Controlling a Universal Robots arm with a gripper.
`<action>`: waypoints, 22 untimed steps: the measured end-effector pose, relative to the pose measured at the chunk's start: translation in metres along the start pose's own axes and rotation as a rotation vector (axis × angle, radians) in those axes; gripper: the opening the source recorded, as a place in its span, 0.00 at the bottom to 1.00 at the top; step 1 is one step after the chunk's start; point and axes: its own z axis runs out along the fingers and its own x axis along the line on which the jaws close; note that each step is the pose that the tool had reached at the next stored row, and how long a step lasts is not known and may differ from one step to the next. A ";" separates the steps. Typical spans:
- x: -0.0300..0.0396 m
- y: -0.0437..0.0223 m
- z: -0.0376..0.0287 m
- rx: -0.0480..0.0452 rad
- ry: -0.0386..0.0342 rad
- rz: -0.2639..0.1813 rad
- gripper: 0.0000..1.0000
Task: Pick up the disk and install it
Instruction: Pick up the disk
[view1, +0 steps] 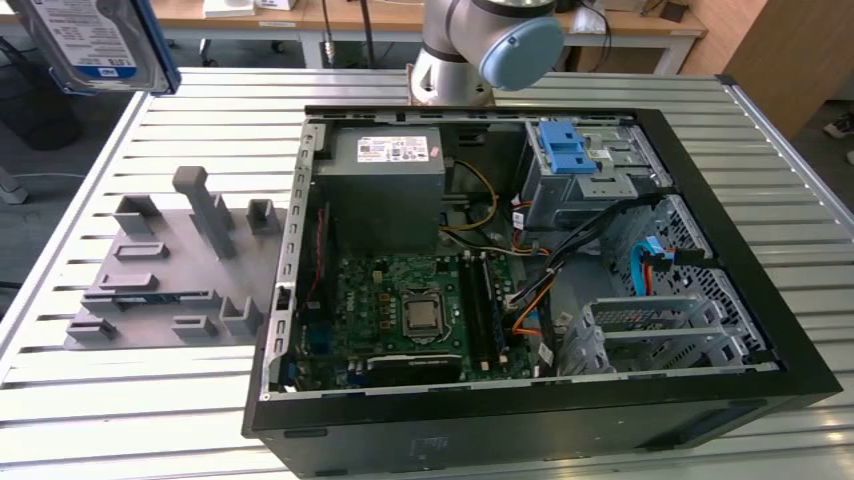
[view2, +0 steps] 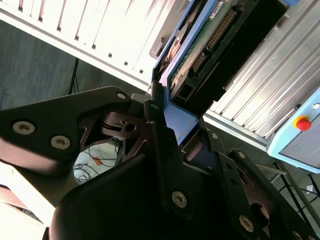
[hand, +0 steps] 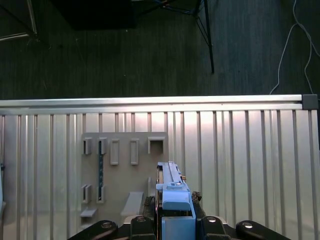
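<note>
Second wrist view shows the gripper (view2: 181, 125) clamped on the disk (view2: 207, 47). Its fingers (view2: 159, 145) are drawn in narrow against the blue rail at the near end. The drive juts straight out past the fingertips, circuit board showing. In the first wrist view the disk (hand: 170, 180) stands edge-on between the fingers, over a grey plate (hand: 125, 170) on the slatted table (hand: 250, 150). The table's edge runs beyond the disk's tip. In the exterior view the disk (view1: 100, 40) hangs high, well apart from the open case (view1: 534, 420), with free air around it.
</note>
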 end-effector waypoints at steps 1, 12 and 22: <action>0.0000 -0.0005 0.0000 0.0000 0.0000 0.000 0.36; -0.0002 -0.0054 -0.0003 -0.0001 0.0001 0.000 0.36; -0.0004 -0.0118 -0.0005 -0.0001 0.0000 0.000 0.36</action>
